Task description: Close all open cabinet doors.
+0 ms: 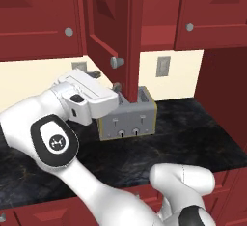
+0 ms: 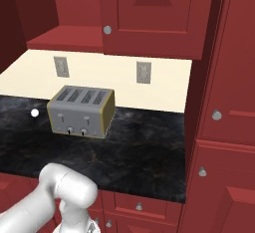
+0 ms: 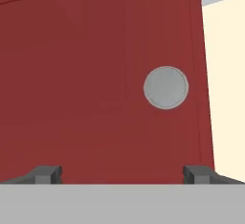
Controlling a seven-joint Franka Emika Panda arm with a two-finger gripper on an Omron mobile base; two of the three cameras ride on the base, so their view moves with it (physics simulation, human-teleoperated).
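Note:
One cabinet door (image 1: 108,22) stands swung out from the wall cabinets, its edge toward me and its round grey knob (image 1: 116,62) near the lower corner. My gripper (image 1: 105,80) hangs just below that corner, open, above the toaster. In the hand view the door's red face (image 3: 95,74) is close ahead, with the knob (image 3: 166,87) right of centre and above my gripper (image 3: 123,173). The two fingertips (image 3: 48,174) stand far apart with nothing between them. The neighbouring doors to the left (image 1: 38,12) and right (image 1: 217,7) are shut, as is the door (image 2: 154,13) above the counter.
A grey four-slot toaster (image 1: 128,121) (image 2: 82,110) stands on the black stone counter (image 2: 139,152) under the open door. Wall outlets (image 2: 143,71) sit on the cream backsplash. A tall red cabinet (image 2: 224,102) bounds the counter on the right; drawer fronts (image 2: 139,206) run below.

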